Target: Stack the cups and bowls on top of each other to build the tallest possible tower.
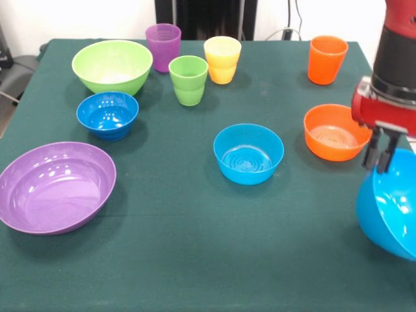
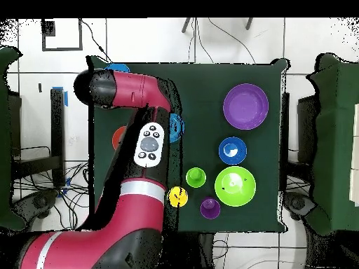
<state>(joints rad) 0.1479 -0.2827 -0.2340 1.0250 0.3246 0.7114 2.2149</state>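
Note:
My gripper [image 1: 381, 158] hangs at the right edge of the table, shut on the rim of the large light blue bowl [image 1: 390, 211], which tilts steeply and is cut off by the picture's edge. In the overhead view a sliver of that bowl [image 2: 116, 68] shows beside the arm. The small orange bowl [image 1: 333, 132] sits just left of the gripper, with the orange cup [image 1: 327, 59] behind it. The small light blue bowl [image 1: 248, 153] is mid-table. The purple cup [image 1: 163, 47], green cup [image 1: 188, 80] and yellow cup [image 1: 222, 59] stand together at the back.
A lime green bowl [image 1: 112, 65], a small dark blue bowl [image 1: 108, 114] and a large purple bowl [image 1: 56, 187] line the left side, all upright and apart. Overhead, the arm [image 2: 133, 147] covers the table's left part. No stack stands anywhere.

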